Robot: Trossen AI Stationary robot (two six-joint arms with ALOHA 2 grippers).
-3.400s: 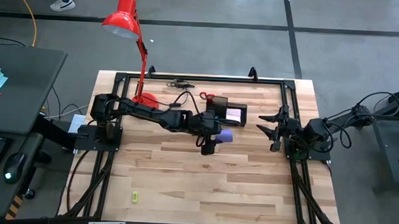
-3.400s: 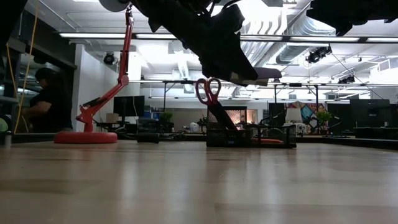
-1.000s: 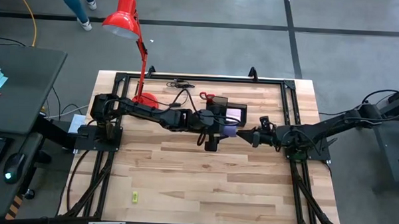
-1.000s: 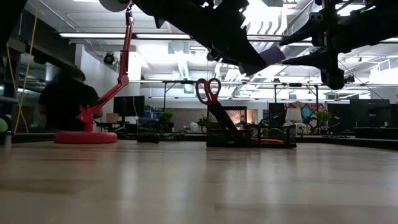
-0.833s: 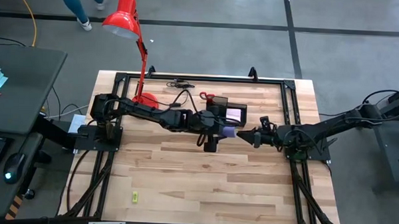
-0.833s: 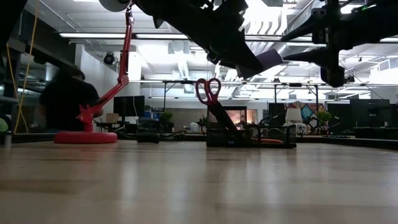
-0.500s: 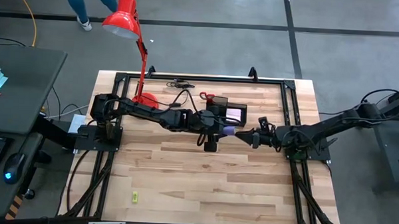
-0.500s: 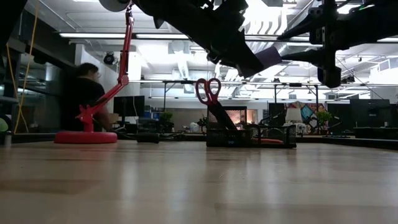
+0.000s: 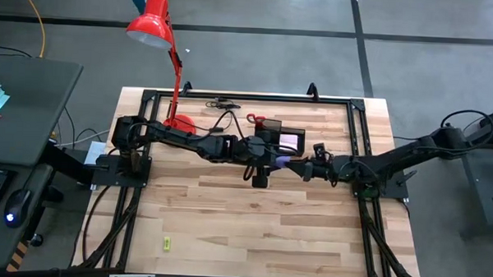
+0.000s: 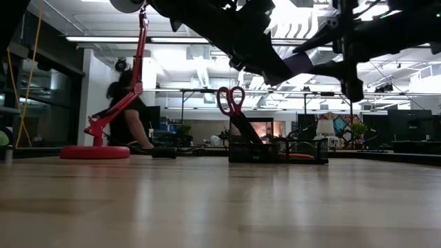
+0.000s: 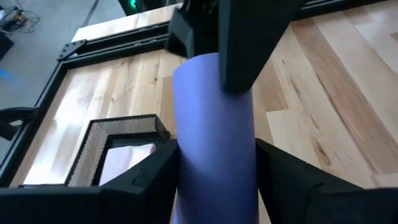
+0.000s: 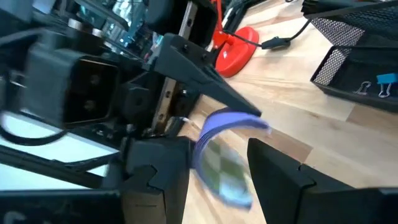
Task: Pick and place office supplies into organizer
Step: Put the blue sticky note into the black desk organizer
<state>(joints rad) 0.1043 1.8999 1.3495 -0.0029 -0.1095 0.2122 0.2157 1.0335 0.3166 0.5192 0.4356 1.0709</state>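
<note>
Worktop (image 9: 251, 229), light wood, black frame round its edge.

Left pincer (image 9: 272, 162) sits near the centre, raised off the wood, pinching the purple cylinder (image 9: 283, 161). In the left wrist view the cylinder (image 11: 214, 137) stands between the two dark fingers (image 11: 149, 180), both pressed to its sides.

Right pincer (image 9: 305, 169) comes in from 3 o'clock and meets the cylinder's far end. In the right wrist view its fingers (image 12: 155, 168) stand spread either side of the cylinder (image 12: 227, 149), which is blurred; cannot tell whether they touch it. In the low view the cylinder (image 10: 301, 63) hangs well above the surface between the two arms.

Organizer (image 9: 283, 138), black mesh, sits just beyond the cylinder toward 12 o'clock. A pink pad (image 9: 288, 142) lies in it. Red scissors (image 9: 256, 120) stand upright in its taller part, handles up; same in the low view (image 10: 231, 103).

Small yellow-green piece (image 9: 166, 243) lies alone at about 7 o'clock, well apart from everything.

Red lamp (image 9: 152, 24) stands at 11 o'clock, base (image 9: 180, 122) on the worktop. A person (image 10: 127, 114) shows in the room beyond.
</note>
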